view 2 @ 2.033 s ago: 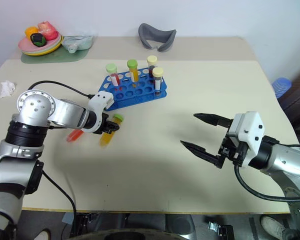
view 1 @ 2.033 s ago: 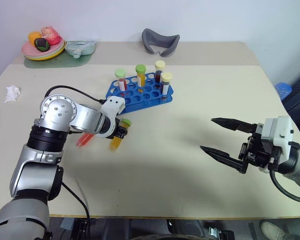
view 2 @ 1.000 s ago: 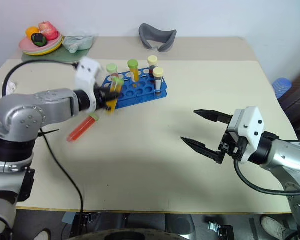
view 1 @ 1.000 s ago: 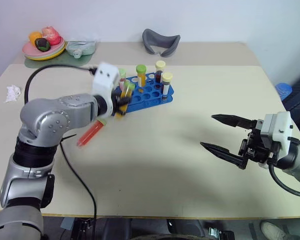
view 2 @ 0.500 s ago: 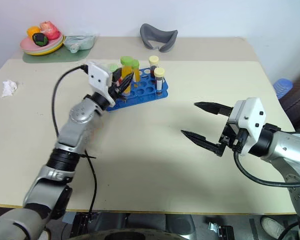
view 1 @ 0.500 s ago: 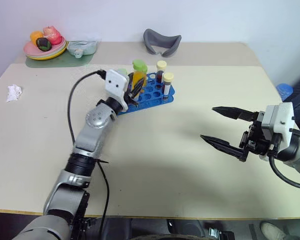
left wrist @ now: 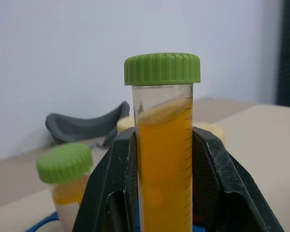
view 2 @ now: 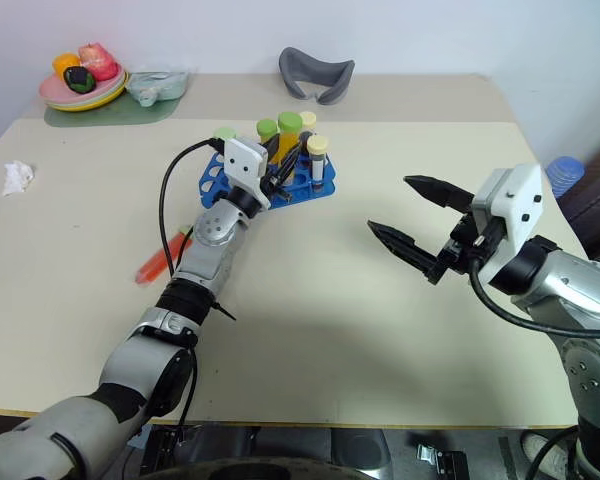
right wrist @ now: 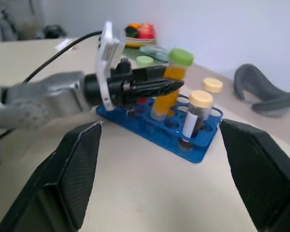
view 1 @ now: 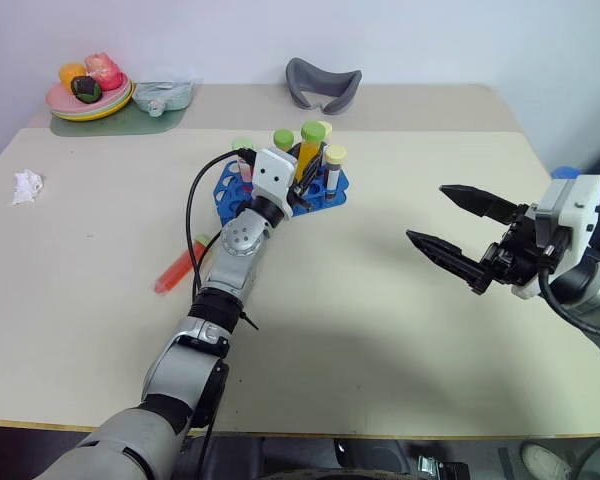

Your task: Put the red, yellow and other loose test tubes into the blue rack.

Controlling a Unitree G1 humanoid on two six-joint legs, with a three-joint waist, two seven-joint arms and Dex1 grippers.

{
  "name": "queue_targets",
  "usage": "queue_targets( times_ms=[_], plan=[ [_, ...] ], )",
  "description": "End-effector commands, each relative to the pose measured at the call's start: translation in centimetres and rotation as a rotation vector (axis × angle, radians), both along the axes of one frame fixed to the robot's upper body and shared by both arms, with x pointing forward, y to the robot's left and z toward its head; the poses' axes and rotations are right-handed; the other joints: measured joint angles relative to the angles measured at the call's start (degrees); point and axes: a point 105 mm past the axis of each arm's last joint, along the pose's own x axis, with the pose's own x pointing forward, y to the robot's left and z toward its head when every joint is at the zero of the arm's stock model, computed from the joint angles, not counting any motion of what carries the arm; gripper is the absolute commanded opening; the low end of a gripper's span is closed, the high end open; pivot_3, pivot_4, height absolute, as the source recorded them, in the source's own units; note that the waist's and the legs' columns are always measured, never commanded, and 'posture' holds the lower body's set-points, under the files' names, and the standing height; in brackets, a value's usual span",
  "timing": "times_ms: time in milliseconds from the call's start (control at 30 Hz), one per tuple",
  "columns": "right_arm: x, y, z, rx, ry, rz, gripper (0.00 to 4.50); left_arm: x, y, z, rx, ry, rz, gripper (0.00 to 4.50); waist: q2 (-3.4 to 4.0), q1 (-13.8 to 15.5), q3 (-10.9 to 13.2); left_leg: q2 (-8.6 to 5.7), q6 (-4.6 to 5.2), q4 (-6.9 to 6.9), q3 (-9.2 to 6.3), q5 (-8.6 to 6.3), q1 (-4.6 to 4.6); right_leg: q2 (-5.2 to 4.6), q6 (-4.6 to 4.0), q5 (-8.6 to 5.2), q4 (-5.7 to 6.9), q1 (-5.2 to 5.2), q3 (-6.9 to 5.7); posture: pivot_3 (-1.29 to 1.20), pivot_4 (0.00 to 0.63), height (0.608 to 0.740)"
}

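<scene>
Left gripper [view 1: 302, 183]: jaws clamp yellow tube [left wrist: 164, 159] (green cap) above blue rack [view 1: 232, 193] | right gripper [view 1: 442, 228]: jaws wide, empty | red tube [view 1: 177, 272]: flat on worktop [view 1: 380, 330]

Yellow tube's [left wrist: 164, 159] lower end below left wrist view's edge.

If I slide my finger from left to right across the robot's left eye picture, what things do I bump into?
Crumpled paper → fruit plate → red tube lying on the table → blue rack → right gripper, open.
</scene>
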Motion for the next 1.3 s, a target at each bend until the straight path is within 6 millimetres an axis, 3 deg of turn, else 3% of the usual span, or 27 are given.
queue_targets(
  times_ms=[33, 433, 1100, 1300],
  plan=[
    [-0.8, 0.7, 0.8, 0.017, -0.051, 0.002, 3.96, 0.2, -0.1, 1.6, -0.022, -0.058, 0.012, 1.26, 0.00, 0.1, 0.0, 0.00, 0.00, 0.00, 0.00, 0.00, 0.00, 0.00, 0.00, 0.00, 0.00, 0.00, 0.00, 0.00, 0.150, 0.740],
    [-1.2, 0.9, 0.5, 0.028, -0.066, -0.033, 3.96, 0.8, -0.4, 1.0, -0.026, -0.043, 0.020, 1.26, 0.00, 0.1, 0.0, -0.01, 0.00, 0.00, -0.01, 0.00, 0.01, 0.00, 0.02, 0.00, 0.01, 0.02, -0.01, 0.00, 0.150, 0.740],
    [-1.2, 0.5, 0.5, 0.020, -0.074, -0.050, 3.96, 0.4, 1.9, -1.8, 0.002, 0.011, 0.063, 1.26, 0.04, -0.1, 0.0, -0.01, 0.00, 0.00, -0.01, 0.00, 0.09, 0.00, 0.02, 0.00, 0.03, 0.07, 0.00, 0.00, 0.150, 0.740],
    [-1.2, 0.3, 0.4, 0.020, -0.073, -0.059, 3.96, 0.1, 1.3, -2.3, -0.008, 0.032, 0.031, 1.26, 0.05, -0.1, -0.1, -0.01, 0.00, -0.01, -0.01, 0.00, 0.10, 0.00, 0.02, 0.00, 0.03, 0.09, 0.00, 0.00, 0.150, 0.740]
  ],
)
